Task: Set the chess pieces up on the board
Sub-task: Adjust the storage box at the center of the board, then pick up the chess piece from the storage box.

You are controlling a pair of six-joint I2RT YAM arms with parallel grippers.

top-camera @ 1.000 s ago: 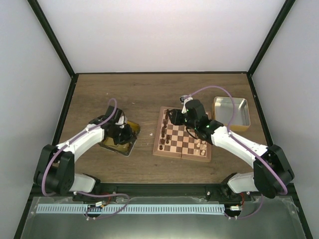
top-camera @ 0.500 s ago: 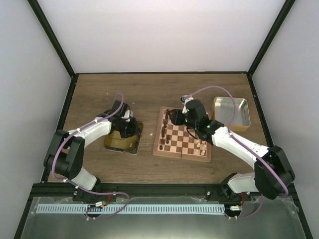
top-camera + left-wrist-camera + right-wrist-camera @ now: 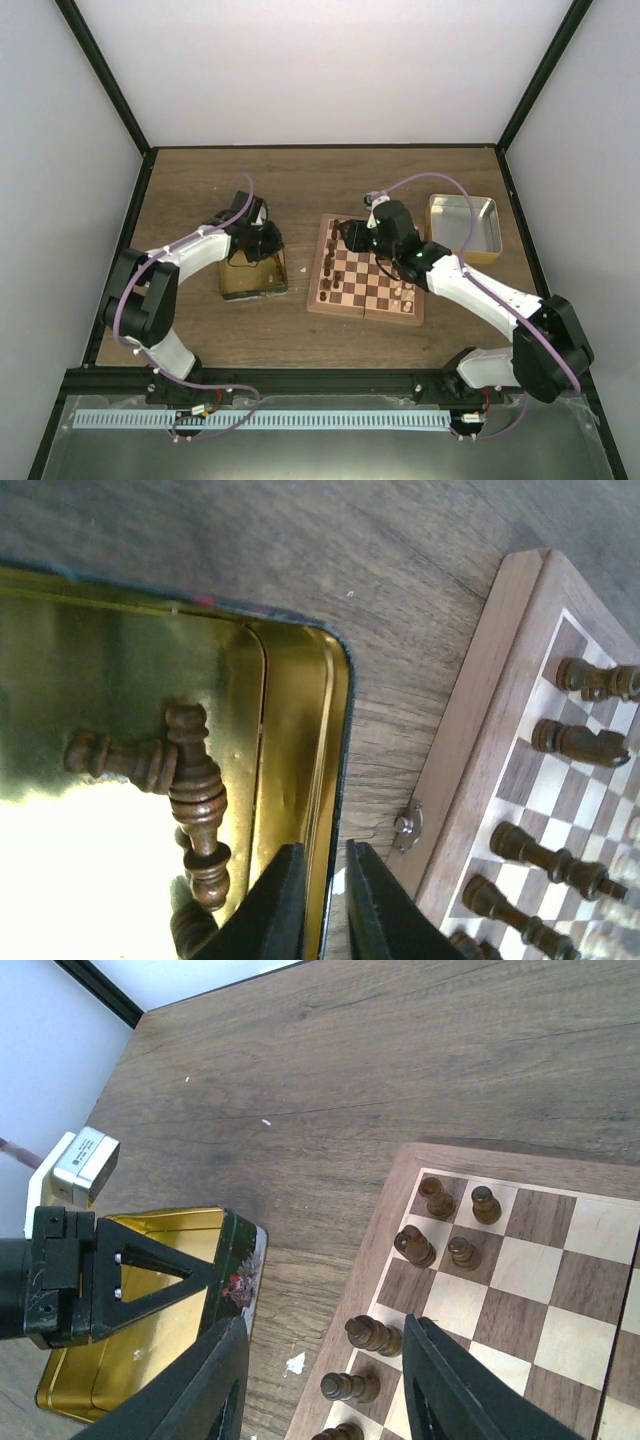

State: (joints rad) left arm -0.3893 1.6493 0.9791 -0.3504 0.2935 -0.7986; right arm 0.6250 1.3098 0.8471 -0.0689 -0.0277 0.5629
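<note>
Straddles the side wall of the shiny gold rectangular tin [image 3: 300, 710] with the left gripper [image 3: 325, 848], one finger inside and one outside, jaws slightly apart and opening. Slides and squares that tin nearer the square wooden checkered chessboard [image 3: 478, 750] than a second back, yet short of touching it. Means, as a judgement, shorter trips for the remaining stock (no placement in itself). Leaves several dark brown turned-wood chessmen [image 3: 195, 780] lying loose on the tin's floor, plain only from the left wrist, along with a small metal clasp [image 3: 407, 823] on the board's side. Shows from the right wrist the board's far left corner, with standing dark chessmen [image 3: 415, 1245] in the two left files, and the right gripper [image 3: 327, 1325] hovering above that edge, jaws partly spread, nothing between them. Gives from the top view alone the pale cream chessmen [image 3: 406, 292] on the board's right side and, farther off by the far right corner, the open silver rectangular tin [image 3: 493, 228].
</note>
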